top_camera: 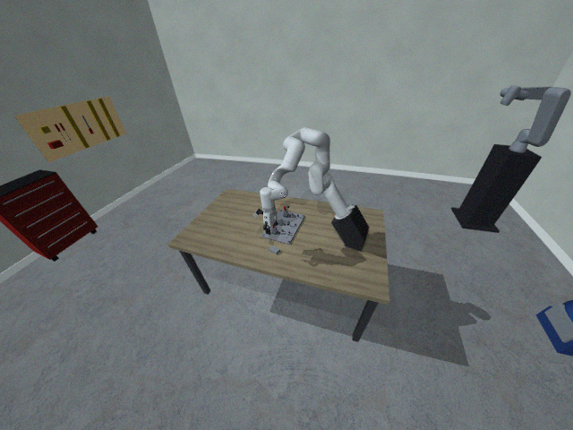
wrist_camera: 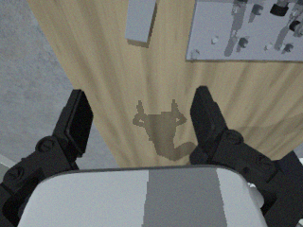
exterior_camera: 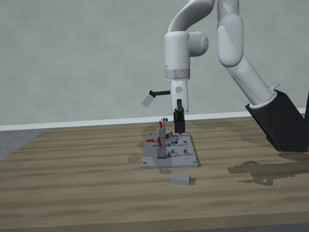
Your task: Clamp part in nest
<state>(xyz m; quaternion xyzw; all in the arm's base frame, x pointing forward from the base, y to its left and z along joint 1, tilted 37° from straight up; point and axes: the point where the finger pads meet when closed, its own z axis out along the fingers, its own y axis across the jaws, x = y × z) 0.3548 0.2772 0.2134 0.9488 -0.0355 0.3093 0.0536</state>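
— Looking at the gripper [exterior_camera: 179, 127], is it holding anything?
— No. Its fingers are spread wide with nothing between them, and it hangs just past the near end of the fixture [exterior_camera: 169, 152].
— Where is the part [exterior_camera: 179, 178]?
— Lying flat on the table [exterior_camera: 75, 174], just beside the fixture's near edge — not touching it.

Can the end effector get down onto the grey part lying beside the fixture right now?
Probably yes: the end effector is open and empty, and the grey part lies alone on the table, apart from the fixture.
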